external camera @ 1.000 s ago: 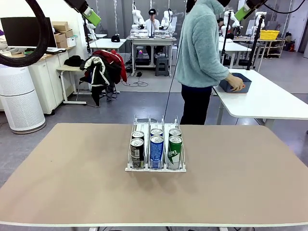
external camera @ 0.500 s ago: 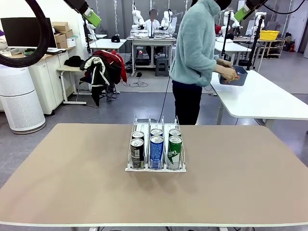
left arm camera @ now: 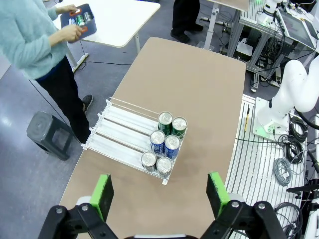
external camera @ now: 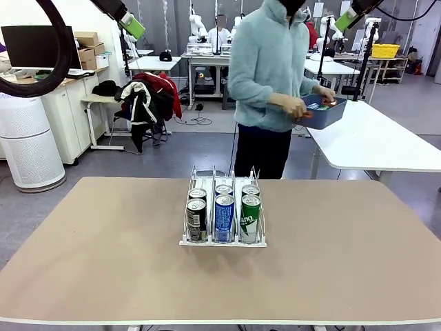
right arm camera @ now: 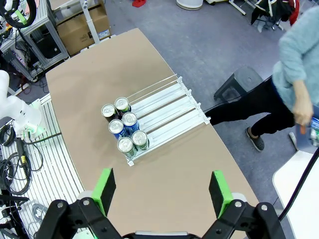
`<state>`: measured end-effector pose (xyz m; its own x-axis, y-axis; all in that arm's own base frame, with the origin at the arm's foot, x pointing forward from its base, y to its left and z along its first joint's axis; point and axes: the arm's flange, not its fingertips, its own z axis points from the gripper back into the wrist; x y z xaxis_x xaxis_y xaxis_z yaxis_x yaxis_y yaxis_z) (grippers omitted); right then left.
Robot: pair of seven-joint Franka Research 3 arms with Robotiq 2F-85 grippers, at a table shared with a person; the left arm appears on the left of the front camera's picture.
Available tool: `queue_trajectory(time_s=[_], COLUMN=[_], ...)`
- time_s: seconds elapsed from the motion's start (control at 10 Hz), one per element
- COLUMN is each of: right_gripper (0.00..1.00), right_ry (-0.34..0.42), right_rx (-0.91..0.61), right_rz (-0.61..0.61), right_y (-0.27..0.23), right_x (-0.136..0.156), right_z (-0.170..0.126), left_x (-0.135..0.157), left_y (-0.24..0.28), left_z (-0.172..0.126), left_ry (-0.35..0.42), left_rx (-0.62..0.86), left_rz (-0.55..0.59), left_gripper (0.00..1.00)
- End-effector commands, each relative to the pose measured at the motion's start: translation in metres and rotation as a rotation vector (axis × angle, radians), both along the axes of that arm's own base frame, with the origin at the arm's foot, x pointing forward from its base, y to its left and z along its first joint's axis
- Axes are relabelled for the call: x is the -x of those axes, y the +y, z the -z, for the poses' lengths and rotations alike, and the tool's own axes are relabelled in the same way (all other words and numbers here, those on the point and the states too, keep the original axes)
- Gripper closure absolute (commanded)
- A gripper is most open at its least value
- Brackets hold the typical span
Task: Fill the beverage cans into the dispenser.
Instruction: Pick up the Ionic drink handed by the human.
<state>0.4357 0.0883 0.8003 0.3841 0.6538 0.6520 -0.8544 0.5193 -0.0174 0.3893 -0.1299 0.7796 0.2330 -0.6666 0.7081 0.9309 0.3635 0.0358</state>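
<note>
The dispenser (external camera: 222, 242) is a small white three-lane rack in the middle of the tan table. Several beverage cans stand at its front, two per lane: black ones (external camera: 197, 219) on the left, blue ones (external camera: 224, 217) in the middle, green ones (external camera: 251, 218) on the right. From above, the left wrist view shows the rack (left arm camera: 122, 134) and the cans (left arm camera: 165, 144), with my left gripper (left arm camera: 160, 194) open high over the table. My right gripper (right arm camera: 162, 190) is also open, high above the rack (right arm camera: 169, 107) and its cans (right arm camera: 123, 130).
A person in a light blue fleece stands at the table's far side holding a dark blue bin (external camera: 324, 110) with cans in it. A white side table (external camera: 386, 141) stands at the back right. A dark stool (left arm camera: 50, 134) sits beside the person's legs.
The person has lifted the dark blue bin off the white side table and is holding it. Both arms and the cans in the rack have stayed put.
</note>
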Motion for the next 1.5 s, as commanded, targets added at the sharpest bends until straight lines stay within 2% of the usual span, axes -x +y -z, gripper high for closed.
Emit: queue_trajectory(time_s=[0.0,1.4], right_gripper=[0.00,0.00], right_ry=[0.004,0.004], right_rx=[-0.002,-0.002], right_rz=[0.007,0.007], right_y=[0.0007,0.0007], right_x=[-0.0001,-0.0001], right_z=[-0.0007,-0.0007], left_x=[0.0010,0.0010], left_y=[0.0015,0.0015], left_z=[0.0021,0.0021], left_ry=[0.005,0.005], left_rx=[0.000,0.000], left_rz=[0.001,0.001], left_gripper=[0.00,0.00])
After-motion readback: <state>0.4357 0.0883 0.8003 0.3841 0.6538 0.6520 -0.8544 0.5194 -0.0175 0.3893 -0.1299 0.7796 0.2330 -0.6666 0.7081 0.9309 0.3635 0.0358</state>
